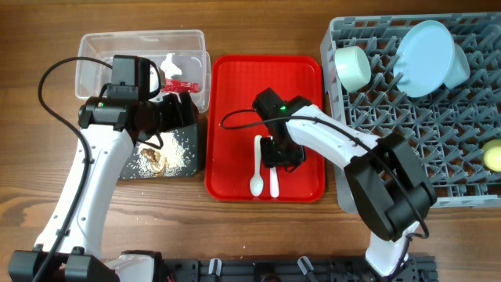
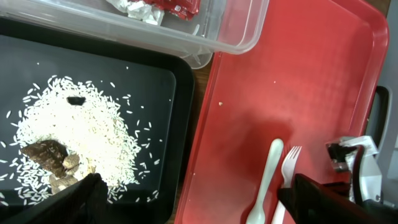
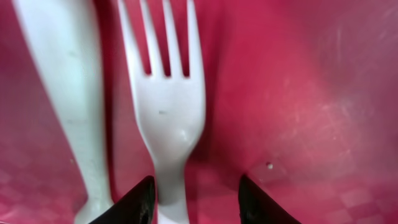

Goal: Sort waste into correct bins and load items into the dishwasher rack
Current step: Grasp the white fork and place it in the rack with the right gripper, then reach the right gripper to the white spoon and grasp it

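Wood-grain table point(image 1: 31, 47), glossy scuffed red tray point(image 1: 301, 86).
Fingers of right gripper point(image 3: 196, 190) apart, astride handle of smooth white fork point(image 3: 165, 118); left gripper point(image 2: 196, 186) spread wide near matte black tray point(image 2: 155, 81), rice point(image 2: 87, 130) scattered.

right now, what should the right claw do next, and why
Probably close on the fork's handle. In the right wrist view the right claw is open over the red tray, its fingers straddling the handle, while the spoon lies just outside one finger. Closing should catch the fork alone, ready to lift to the rack.
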